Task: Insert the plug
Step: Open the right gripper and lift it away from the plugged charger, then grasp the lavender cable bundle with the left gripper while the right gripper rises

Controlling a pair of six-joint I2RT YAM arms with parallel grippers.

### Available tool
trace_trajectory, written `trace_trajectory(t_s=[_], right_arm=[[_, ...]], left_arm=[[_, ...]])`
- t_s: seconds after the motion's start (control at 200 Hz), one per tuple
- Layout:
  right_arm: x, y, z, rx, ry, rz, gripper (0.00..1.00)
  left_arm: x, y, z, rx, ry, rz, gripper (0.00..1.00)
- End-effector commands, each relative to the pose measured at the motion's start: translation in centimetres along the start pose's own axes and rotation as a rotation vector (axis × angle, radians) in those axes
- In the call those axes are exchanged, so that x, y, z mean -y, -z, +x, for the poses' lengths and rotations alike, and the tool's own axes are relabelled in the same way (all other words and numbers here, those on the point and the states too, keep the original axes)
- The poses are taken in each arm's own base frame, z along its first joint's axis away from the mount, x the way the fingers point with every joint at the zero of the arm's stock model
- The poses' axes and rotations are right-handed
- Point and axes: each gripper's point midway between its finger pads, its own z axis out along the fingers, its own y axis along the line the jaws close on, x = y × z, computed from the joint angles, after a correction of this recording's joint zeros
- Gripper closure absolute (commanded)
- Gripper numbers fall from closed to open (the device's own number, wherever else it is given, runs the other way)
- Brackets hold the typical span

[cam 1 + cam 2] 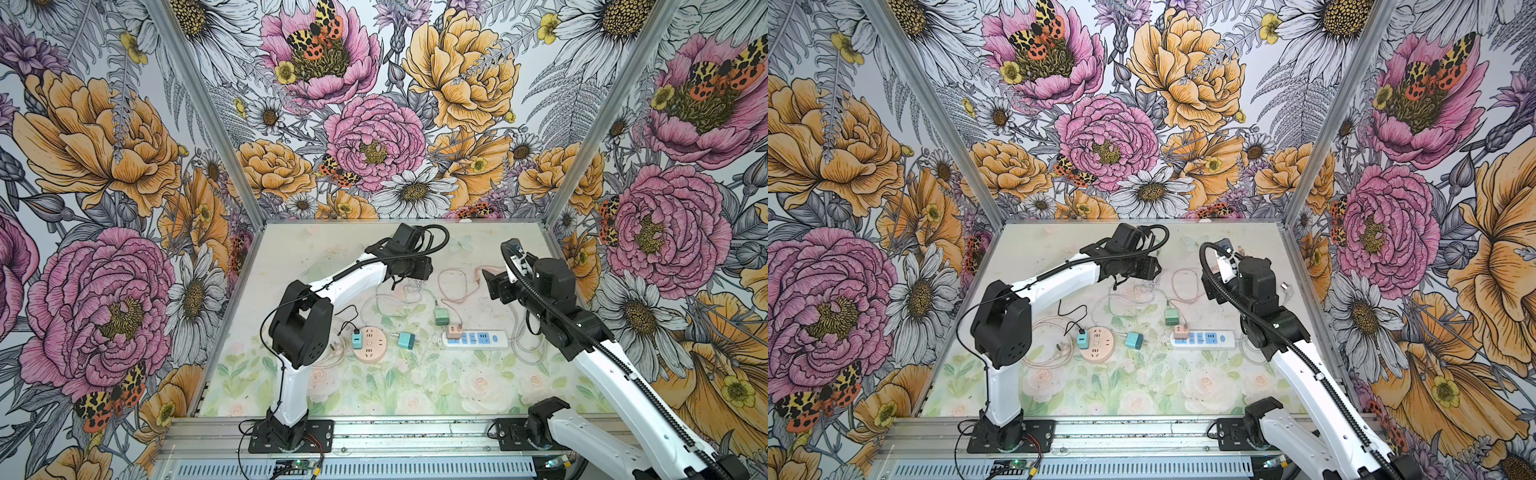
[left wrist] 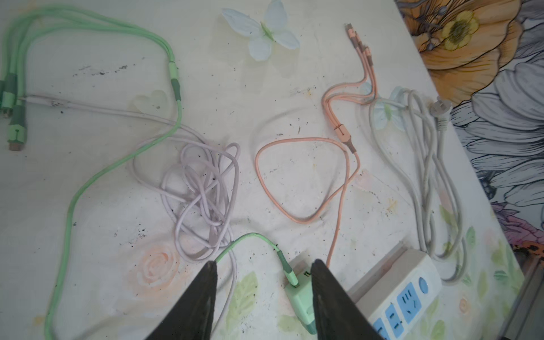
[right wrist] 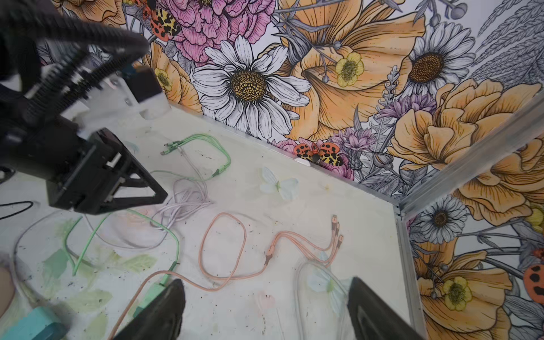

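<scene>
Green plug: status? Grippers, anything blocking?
Left gripper open, empty; right gripper open, empty. Green plug loose beside strip, not inserted. Pink plug fills one end socket; others free.

On the desk (image 1: 457, 395), a round socket (image 1: 369, 345) sits left of the power strip (image 1: 482, 339), with a loose charger (image 1: 406, 340) lying between them. A second charger (image 1: 441, 316) lies just behind the power strip's left end. Cables (image 2: 203, 188) spread across the far half.

Green plug (image 1: 441, 316) lies by white pwr strip (image 1: 500, 340), prob. unplugged.
</scene>
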Motion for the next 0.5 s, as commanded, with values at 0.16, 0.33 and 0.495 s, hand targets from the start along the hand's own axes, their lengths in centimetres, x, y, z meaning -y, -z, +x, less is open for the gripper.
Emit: trace_trajectory(t_s=[0.16, 0.33, 0.495], right_arm=[[2.2, -1.7, -1.1, -0.001, -0.163, 0.049, 0.13], [2.6, -2.7, -0.1, -0.037, -0.211, 0.053, 0.14], [2.5, -3.1, -0.4, -0.04, -0.222, 0.038, 0.14]], left_arm=[[-2.8, -3.8, 2.3, -0.131, -0.002, -0.209, 0.46], [-4.3, -6.1, 3.1, -0.159, 0.037, -0.255, 0.47], [-6.3, -6.4, 2.9, -0.159, 0.118, -0.266, 0.69]])
